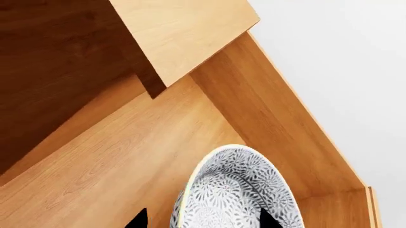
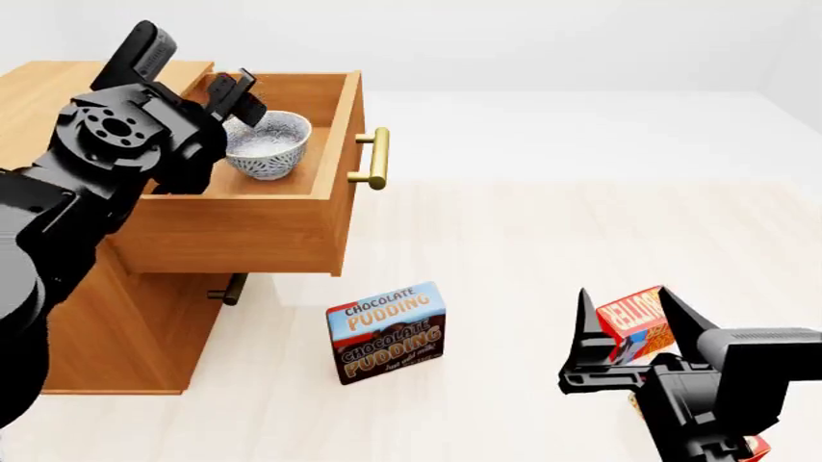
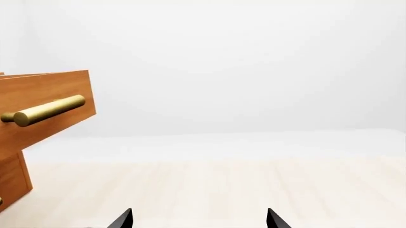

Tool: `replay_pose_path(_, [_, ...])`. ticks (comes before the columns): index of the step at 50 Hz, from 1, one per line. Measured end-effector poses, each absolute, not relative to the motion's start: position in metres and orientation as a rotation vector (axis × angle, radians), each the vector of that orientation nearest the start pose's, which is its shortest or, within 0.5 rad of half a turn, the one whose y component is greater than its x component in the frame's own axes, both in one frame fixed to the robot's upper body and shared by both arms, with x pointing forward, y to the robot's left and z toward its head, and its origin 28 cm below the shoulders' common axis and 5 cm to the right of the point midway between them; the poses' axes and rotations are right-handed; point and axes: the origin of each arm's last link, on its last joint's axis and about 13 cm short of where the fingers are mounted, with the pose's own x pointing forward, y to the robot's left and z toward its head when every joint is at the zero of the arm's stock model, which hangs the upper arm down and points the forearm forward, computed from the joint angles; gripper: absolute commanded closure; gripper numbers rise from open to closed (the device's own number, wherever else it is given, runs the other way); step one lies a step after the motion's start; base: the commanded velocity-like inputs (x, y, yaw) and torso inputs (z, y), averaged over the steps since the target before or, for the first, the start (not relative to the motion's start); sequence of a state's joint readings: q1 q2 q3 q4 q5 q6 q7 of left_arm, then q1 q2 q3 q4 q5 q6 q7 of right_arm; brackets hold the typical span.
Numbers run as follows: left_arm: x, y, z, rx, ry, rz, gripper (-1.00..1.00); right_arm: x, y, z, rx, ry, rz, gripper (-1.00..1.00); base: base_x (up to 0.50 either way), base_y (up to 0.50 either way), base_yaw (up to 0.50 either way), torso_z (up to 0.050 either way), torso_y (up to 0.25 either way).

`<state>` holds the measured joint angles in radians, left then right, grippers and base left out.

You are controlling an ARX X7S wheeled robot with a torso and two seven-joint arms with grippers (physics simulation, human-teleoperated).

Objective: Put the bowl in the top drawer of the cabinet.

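Note:
The speckled bowl (image 2: 269,144) stands upright, white inside, within the pulled-out top drawer (image 2: 257,226) of the wooden cabinet (image 2: 115,327). My left gripper (image 2: 238,96) hangs over the bowl's rim on the cabinet side, open. In the left wrist view the bowl (image 1: 235,190) fills the space between the spread tips of the left gripper (image 1: 201,221), above the drawer floor (image 1: 127,156). My right gripper (image 2: 629,322) is low at the right, open and empty. The right wrist view shows the right gripper (image 3: 198,221) facing bare floor, with the drawer front (image 3: 63,85) to one side.
A chocolate pudding box (image 2: 385,332) stands on the floor in front of the cabinet. A red box (image 2: 636,322) lies just behind my right gripper. The drawer's brass handle (image 2: 375,159) juts out toward the room. The lower drawer's handle (image 2: 231,289) sits in shadow under the open drawer.

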<state>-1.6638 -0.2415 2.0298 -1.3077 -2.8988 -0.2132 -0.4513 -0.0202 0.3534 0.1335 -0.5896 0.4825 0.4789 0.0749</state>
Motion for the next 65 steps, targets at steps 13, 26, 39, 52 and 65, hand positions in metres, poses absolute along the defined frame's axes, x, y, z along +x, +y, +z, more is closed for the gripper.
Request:
replay_pose_path(13, [0.426,0.248,0.285,-0.81,0.391,0.315,-1.0,0.191,-0.159,0.115,0.061,-0.088,0.059,-1.0,0.0,0.0,0.0,0.0,0.0])
replay_pose_path(26, [0.426,0.25,0.301,-0.782,0.332,0.275,-1.0,0.191,-0.159,0.115,0.062,-0.088,0.058,-1.0,0.0,0.0,0.0,0.0,0.0])
replay_pose_path(39, [0.419,0.249,0.322,-0.714,0.259,0.201,-1.0,0.191,-0.159,0.116,0.063,-0.091,0.055,-1.0,0.0,0.0,0.0,0.0,0.0])
replay_pose_path(52, [0.392,0.245,0.342,-0.664,0.188,0.045,-1.0,0.19,-0.159,0.118,0.062,-0.098,0.054,-1.0,0.0,0.0,0.0,0.0,0.0])
replay_pose_path(65, [0.348,0.251,0.342,-0.584,0.091,-0.085,-1.0,0.187,-0.154,0.138,0.026,-0.167,0.028,-1.0,0.0,0.0,0.0,0.0,0.0])
